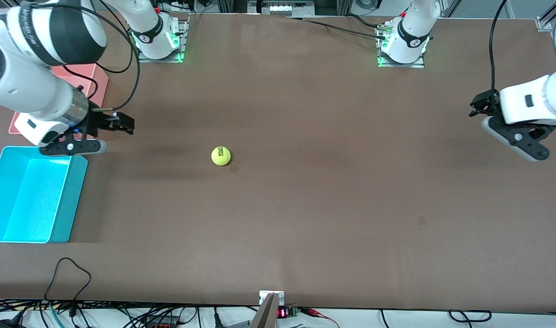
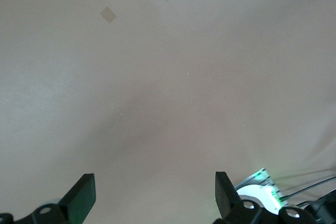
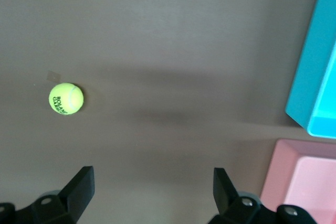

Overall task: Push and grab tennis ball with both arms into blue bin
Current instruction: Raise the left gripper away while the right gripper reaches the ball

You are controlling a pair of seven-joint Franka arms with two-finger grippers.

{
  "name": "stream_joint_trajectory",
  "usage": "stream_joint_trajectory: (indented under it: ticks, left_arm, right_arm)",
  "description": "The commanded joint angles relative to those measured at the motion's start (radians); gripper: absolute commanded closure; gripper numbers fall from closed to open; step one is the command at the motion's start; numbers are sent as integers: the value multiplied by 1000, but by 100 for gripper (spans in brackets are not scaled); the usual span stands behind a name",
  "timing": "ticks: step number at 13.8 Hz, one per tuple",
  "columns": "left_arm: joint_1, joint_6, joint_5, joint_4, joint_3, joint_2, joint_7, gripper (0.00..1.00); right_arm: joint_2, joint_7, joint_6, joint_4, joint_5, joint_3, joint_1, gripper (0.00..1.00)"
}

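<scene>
The tennis ball (image 1: 221,156) lies alone on the brown table, near its middle; the right wrist view shows the tennis ball (image 3: 66,98) with dark lettering. At the right arm's end of the table stands the blue bin (image 1: 71,200), with nothing in it; an edge of the blue bin (image 3: 315,77) also shows in the right wrist view. My right gripper (image 1: 73,146) hangs over bare table beside the blue bin and a pink one, open (image 3: 152,187) and holding nothing. My left gripper (image 1: 519,141) hovers over bare table at the left arm's end, open (image 2: 155,192) and holding nothing.
A pink bin (image 1: 84,77) sits beside the blue bin, farther from the front camera, partly under the right arm; its corner (image 3: 304,182) shows at the right wrist. A small dark patch (image 1: 234,169) marks the table by the ball. Cables (image 1: 68,273) trail over the near edge.
</scene>
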Motion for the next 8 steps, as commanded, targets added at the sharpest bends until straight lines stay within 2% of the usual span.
stream_joint_trajectory:
  ticks: [1,3,5,8]
  left_arm:
    - [-149,0,-94,-46,212,-53,-88,0]
    - [-200,53,-109,-127,270,-114,-256,0]
    - [-222,140,-103,-228,272,-180,-483,0]
    - [-260,242,-99,-255,336,-195,-557,0]
  right_arm:
    - [-59,129,165,-183,10,57,9,0]
    - [-58,230,309,-269,9,137,10,0]
    - [-38,299,451,-349,9,183,13,0]
    - [19,364,542,-381,7,218,38,0]
